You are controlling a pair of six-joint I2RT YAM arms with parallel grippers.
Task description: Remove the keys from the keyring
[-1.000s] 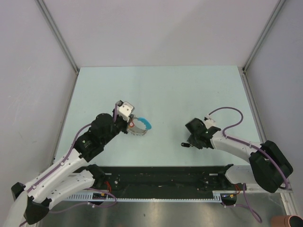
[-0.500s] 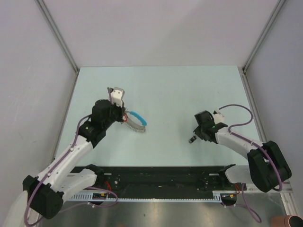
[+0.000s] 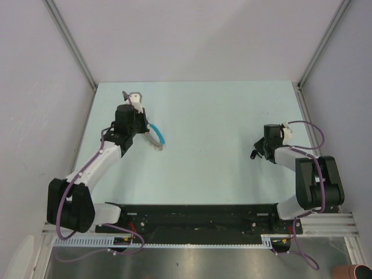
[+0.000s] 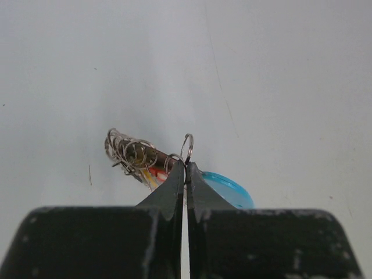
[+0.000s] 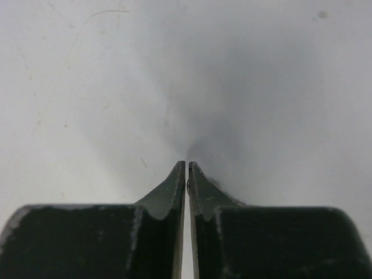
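My left gripper [image 3: 145,127] is shut on a small silver ring [image 4: 186,148] of the keyring [image 3: 157,138], at the far left of the table. In the left wrist view, coiled silvery rings [image 4: 128,152] and a key with a red head [image 4: 152,174] hang left of the fingertips. The light-blue band [image 4: 229,189] curves to the right. My right gripper [image 3: 257,151] is shut at the right side, far from the keyring. A small dark key [image 3: 254,156] sticks out at its tip. In the right wrist view only a thin dark sliver [image 5: 187,185] shows between the fingertips.
The pale green table [image 3: 209,110] has metal frame posts [image 3: 72,46] at its back corners and white walls around it. A black rail [image 3: 197,218] runs along the near edge between the arm bases.
The left arm swung toward the far left, carrying the keyring. The right arm drew back to the right and farther away with the dark key, widening the gap between them.
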